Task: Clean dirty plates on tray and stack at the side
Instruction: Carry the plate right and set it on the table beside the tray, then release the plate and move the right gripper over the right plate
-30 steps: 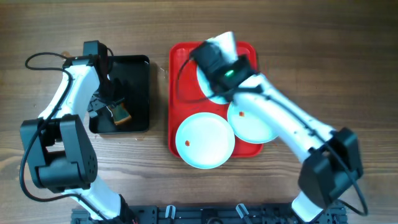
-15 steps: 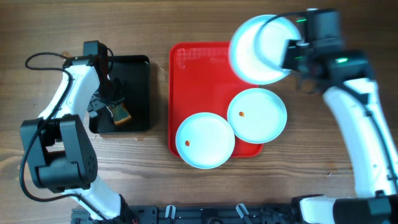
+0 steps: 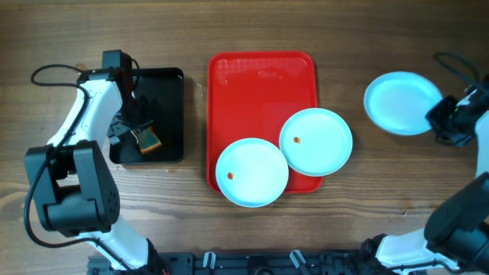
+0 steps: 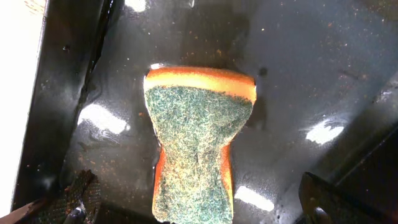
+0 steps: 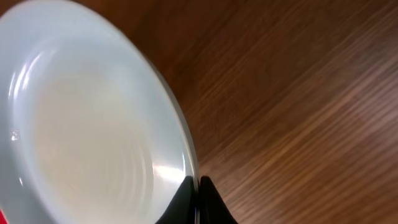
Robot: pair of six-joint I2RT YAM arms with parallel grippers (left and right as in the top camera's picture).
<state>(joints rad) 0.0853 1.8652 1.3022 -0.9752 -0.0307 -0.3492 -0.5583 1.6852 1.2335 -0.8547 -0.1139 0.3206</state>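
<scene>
Wood-grain tabletop [image 3: 382, 206] is carrying everything in view. Sitting at its middle is the red tray [image 3: 260, 84], with its far half lying bare. A smaller black tray [image 3: 170, 114] is lying well to the left of it, its floor glistening wet in the left wrist view.

Two pale blue plates are resting on the near half of the red tray, touching rim to rim. The right-hand plate [image 3: 321, 145] is overhanging the tray's right edge and showing a small reddish spot left of its centre. The front plate [image 3: 256, 172] is hanging over the tray's near edge and bearing a similar spot near its left rim.

The third plate [image 3: 397, 101] is hanging clear of the tray, over the bare wood to the right. The right gripper [image 5: 198, 202] is pinching its rim with the jaws clamped tight. This plate is not touching the table.

An orange sponge [image 4: 196, 149] with a green scrubbing face is lying in the black tray. The left gripper [image 4: 202, 205] is hanging over it with its fingers spread wide on either side, not gripping.
</scene>
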